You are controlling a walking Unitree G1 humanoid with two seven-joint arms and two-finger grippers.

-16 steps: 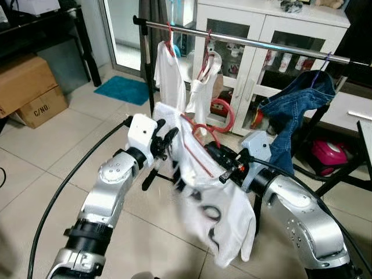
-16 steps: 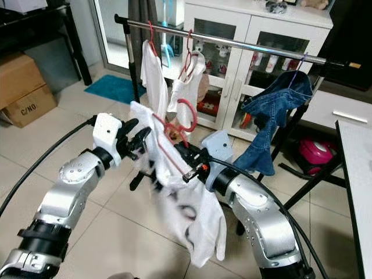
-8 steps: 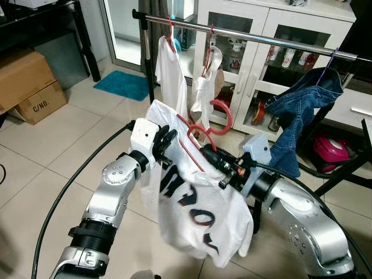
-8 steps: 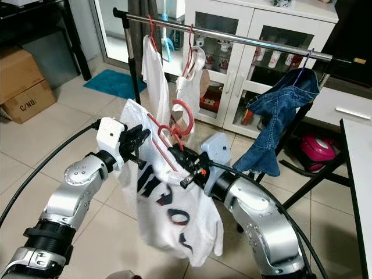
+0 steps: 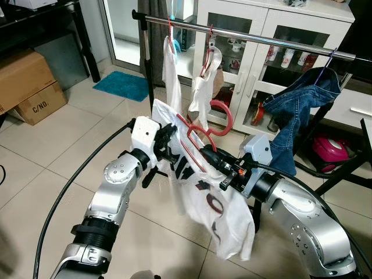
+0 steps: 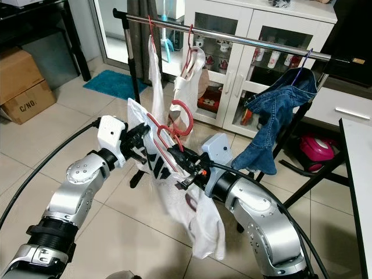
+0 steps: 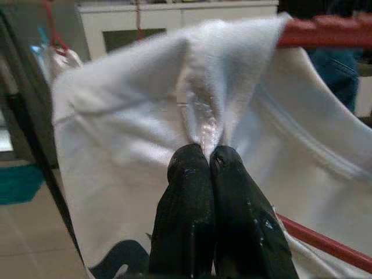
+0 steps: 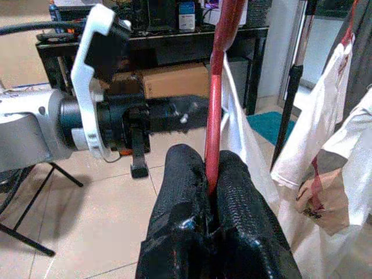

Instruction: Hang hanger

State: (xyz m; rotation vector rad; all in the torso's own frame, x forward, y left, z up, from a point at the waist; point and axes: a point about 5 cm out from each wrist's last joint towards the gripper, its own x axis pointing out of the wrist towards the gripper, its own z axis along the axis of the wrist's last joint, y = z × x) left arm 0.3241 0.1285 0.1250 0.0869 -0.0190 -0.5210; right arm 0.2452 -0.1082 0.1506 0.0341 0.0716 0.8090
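I held the red hanger (image 5: 197, 139) in front of the clothes rail (image 5: 256, 39), below its bar. My right gripper (image 8: 210, 174) was clenched on the hanger's arm. My left gripper (image 7: 206, 165) pinched a fold of the white shirt (image 5: 215, 203), which draped from the hanger toward the floor.

Silver arms, black end effectors, black cables.
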